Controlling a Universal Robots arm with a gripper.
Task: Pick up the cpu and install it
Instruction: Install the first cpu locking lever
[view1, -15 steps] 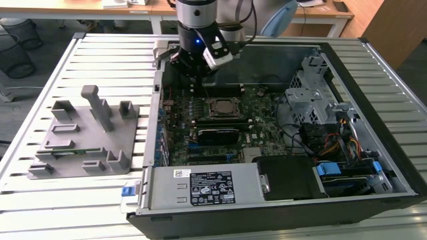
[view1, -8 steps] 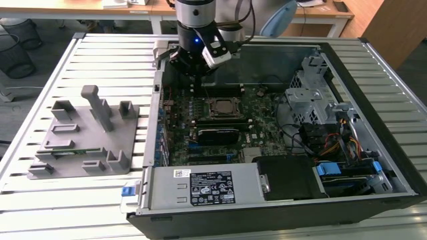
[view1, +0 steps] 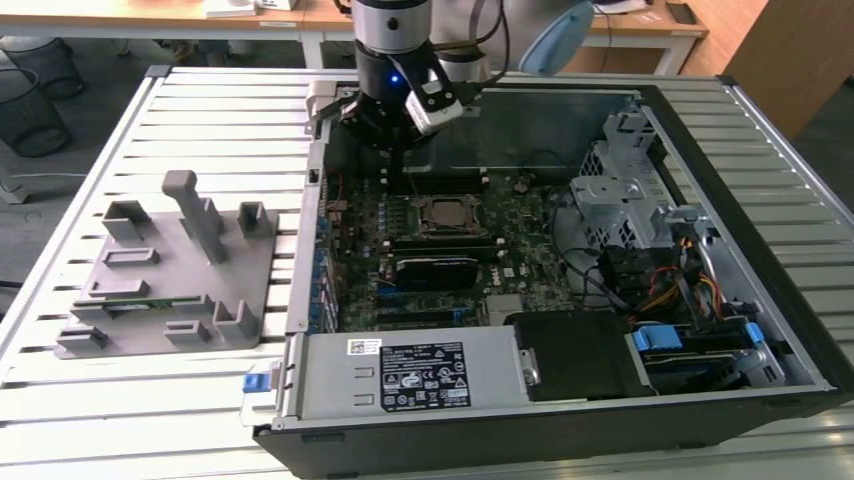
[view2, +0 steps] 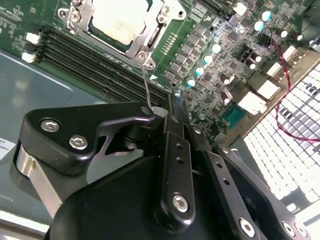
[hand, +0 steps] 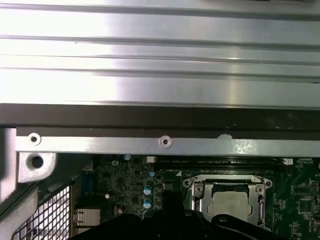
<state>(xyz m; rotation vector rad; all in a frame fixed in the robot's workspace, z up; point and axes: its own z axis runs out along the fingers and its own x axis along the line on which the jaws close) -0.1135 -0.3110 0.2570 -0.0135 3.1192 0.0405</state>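
Cpu (view2: 121, 20) sitting in motherboard socket (view1: 446, 215), silver top showing inside metal frame; also showing in first wrist view (hand: 231, 205). Gripper (view1: 387, 183) hanging above board near case's (view1: 801, 330) rear wall, just beyond socket, not touching cpu. Fingers (view2: 175, 145) looking closed together in second wrist view, nothing between them. Grey fixture plate (view1: 174, 265) lying on table (view1: 80, 400) at exterior view's left, well apart from case.

Bright, even light; glare washes the slatted table (hand: 160, 60), and the case interior (view1: 534, 130) lies shadowed.
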